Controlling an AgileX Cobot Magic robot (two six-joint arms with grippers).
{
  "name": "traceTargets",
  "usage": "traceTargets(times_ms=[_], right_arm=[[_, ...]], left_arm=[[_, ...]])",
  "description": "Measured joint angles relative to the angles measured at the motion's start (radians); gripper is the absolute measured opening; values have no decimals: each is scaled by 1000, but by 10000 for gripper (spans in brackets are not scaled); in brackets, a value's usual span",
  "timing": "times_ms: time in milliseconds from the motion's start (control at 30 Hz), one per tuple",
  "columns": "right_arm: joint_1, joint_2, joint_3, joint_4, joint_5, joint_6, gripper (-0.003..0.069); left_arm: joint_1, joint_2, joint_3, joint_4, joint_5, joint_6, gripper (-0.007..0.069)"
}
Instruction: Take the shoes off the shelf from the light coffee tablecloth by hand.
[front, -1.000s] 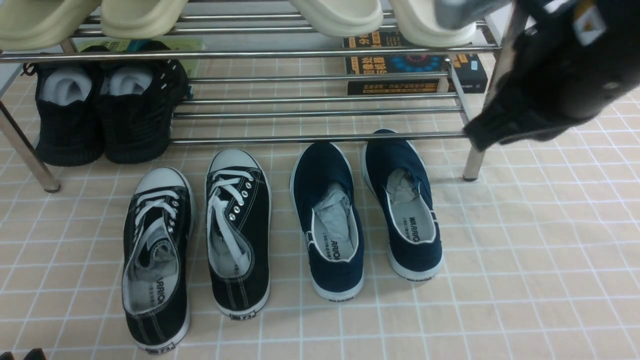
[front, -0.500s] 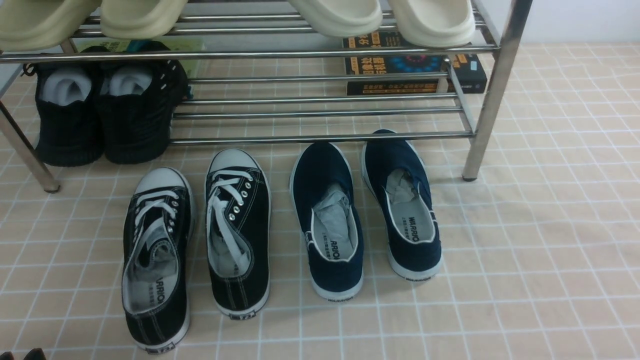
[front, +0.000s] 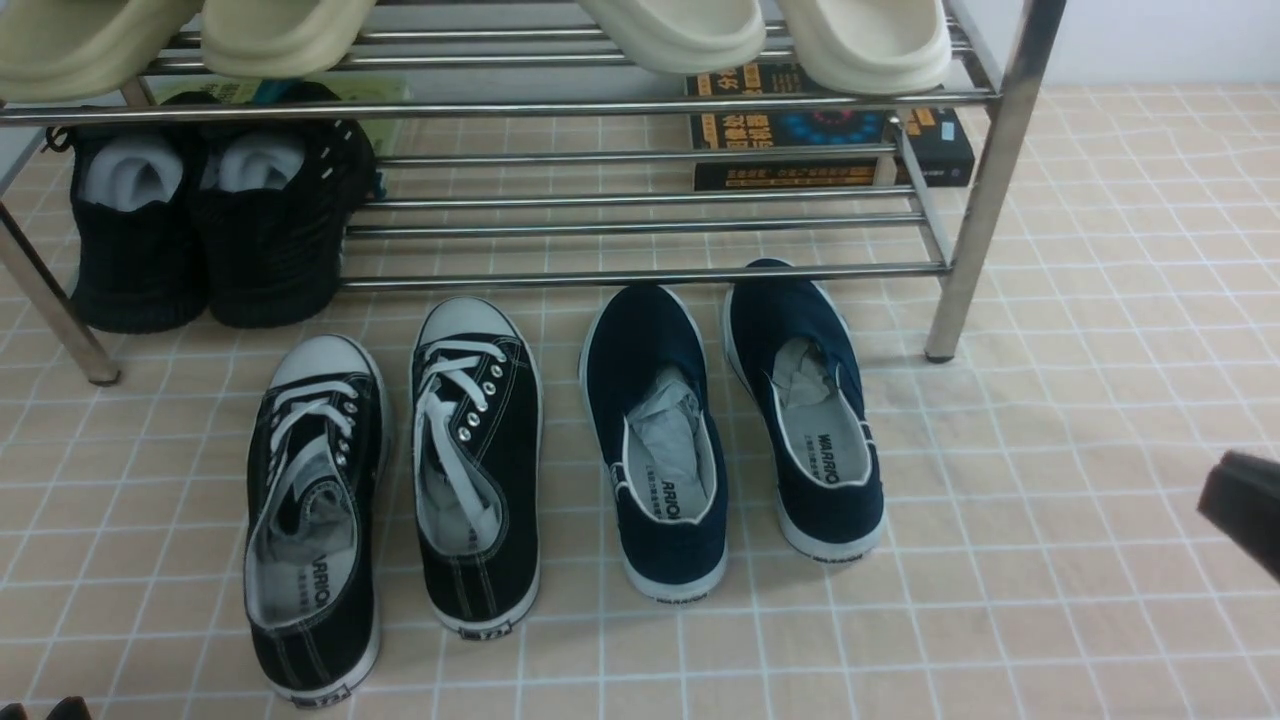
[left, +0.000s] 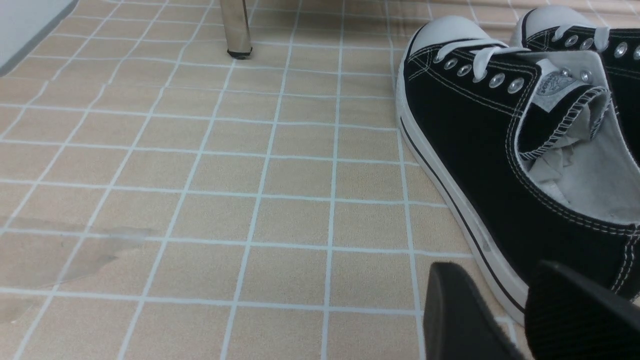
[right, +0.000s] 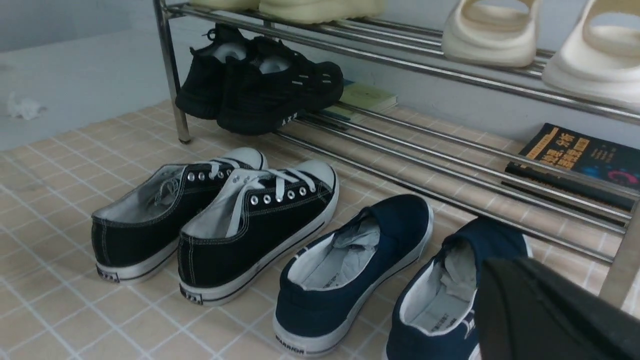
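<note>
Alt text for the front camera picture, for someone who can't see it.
A pair of navy slip-on shoes sits on a beige checked tablecloth before a silver shoe rack, right of black lace-up sneakers. The right gripper shows at the right edge.

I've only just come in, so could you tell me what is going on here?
A two-armed robot is meant to take shoes off the metal rack. The navy slip-ons already sit on the tan cloth in front of it, beside the black lace-up sneakers. Neither gripper holds anything: the right gripper is shut, out to the slip-ons' right, and the left gripper is open by a sneaker's heel.
</note>
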Motion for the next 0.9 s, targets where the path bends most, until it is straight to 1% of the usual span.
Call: traceTargets(times_ms=[233, 533, 667, 767, 900], right_arm=[[0, 0, 85, 0, -2, 0, -4], [0, 0, 94, 3, 2, 0, 1], [-13, -37, 143, 43, -1, -9, 4], [-107, -125, 247, 103, 23, -63, 8], [-257, -255, 328, 136, 124, -113, 13]], left_arm=[[0, 0, 0, 0, 0, 0, 242], [0, 0, 0, 1, 0, -1, 242], [0, 0, 0, 3, 0, -1, 242], [0, 0, 0, 5, 0, -1, 242], [0, 0, 0, 5, 0, -1, 242]])
